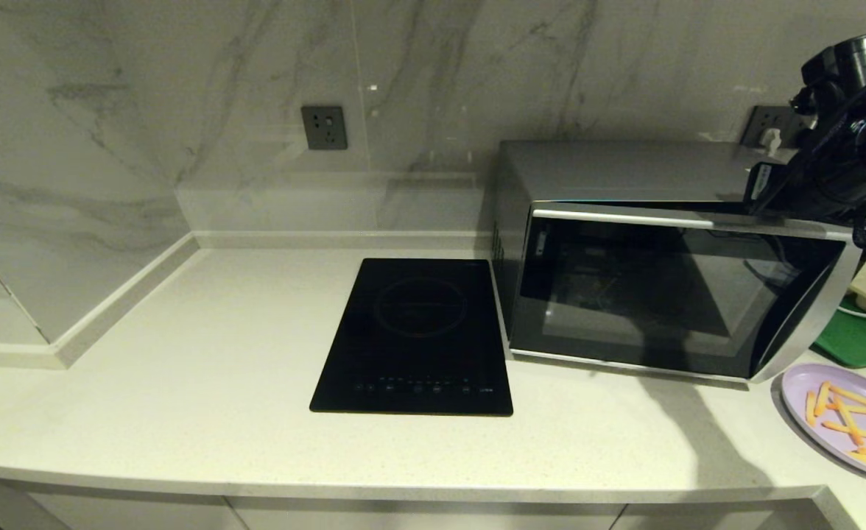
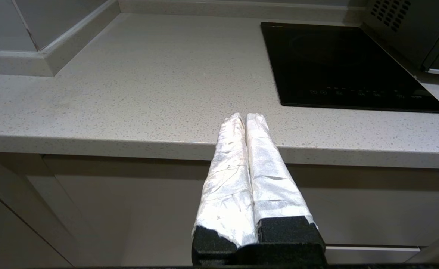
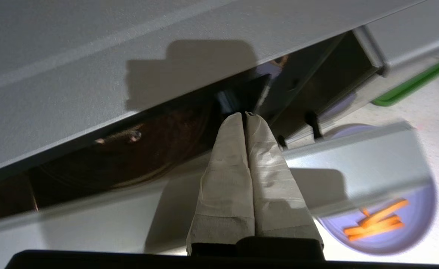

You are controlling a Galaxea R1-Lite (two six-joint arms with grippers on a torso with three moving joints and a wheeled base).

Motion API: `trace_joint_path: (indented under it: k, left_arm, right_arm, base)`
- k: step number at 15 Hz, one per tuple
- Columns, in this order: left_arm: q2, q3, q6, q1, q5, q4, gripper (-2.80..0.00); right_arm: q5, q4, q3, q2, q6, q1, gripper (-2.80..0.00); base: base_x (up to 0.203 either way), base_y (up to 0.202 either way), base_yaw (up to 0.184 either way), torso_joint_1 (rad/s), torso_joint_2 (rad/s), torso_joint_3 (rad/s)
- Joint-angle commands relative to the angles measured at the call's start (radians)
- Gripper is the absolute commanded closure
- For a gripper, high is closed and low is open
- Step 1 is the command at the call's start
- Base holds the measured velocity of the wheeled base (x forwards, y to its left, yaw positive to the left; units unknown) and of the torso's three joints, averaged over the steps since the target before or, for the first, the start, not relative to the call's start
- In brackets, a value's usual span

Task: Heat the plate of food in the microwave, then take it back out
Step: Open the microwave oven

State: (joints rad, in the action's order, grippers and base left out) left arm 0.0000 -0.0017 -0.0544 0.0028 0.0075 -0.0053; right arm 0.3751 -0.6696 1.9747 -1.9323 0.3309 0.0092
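Fingers pressed together and empty, the right gripper [image 3: 245, 114] sits at the top gap of the microwave [image 1: 669, 294] door, which stands ajar, while the plate of food [image 1: 845, 419] rests on the counter [image 1: 182, 412] beside it and the left gripper [image 2: 245, 116], likewise closed and empty, hangs before the counter edge.

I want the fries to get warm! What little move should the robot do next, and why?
Probably pull the door open wider. The microwave is only open a crack, with the right end effector, fingers shut, poked into the gap at the door's top edge. The plate of food sits on the counter to the robot's right and cannot go in yet.
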Motion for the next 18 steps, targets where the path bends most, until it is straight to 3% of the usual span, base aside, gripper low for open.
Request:
trace_joint_path:
  k: [1, 4, 9, 14, 18]
  left_arm:
    - [0.0, 0.0, -0.001, 0.0, 0.0, -0.001, 0.0]
    - [0.0, 0.0, -0.001, 0.0, 0.0, -0.001, 0.0]
    - [0.0, 0.0, -0.001, 0.0, 0.0, -0.001, 0.0]
    - [0.0, 0.0, -0.001, 0.0, 0.0, -0.001, 0.0]
    - [0.0, 0.0, -0.001, 0.0, 0.0, -0.001, 0.0]
  right_arm:
    - [-0.007, -0.004, 0.0, -0.02, 0.003, -0.011, 0.0]
    - [-0.027, -0.019, -0.01, 0.014, 0.004, -0.012, 0.0]
    - [-0.073, -0.174, -0.008, 0.113, -0.004, -0.007, 0.0]
    - [-0.238, -0.327, -0.002, 0.23, -0.066, -0.002, 0.0]
    - [-0.235, -0.334, -0.003, 0.231, -0.064, -0.02, 0.0]
  base:
    - [0.0, 0.0, 0.0, 0.0, 0.0, 0.0]
    - [0.0, 0.0, 0.0, 0.0, 0.0, 0.0]
    - [0.0, 0.0, 0.0, 0.0, 0.0, 0.0]
    - [0.0, 0.0, 0.0, 0.0, 0.0, 0.0]
    - [0.0, 0.0, 0.0, 0.0, 0.0, 0.0]
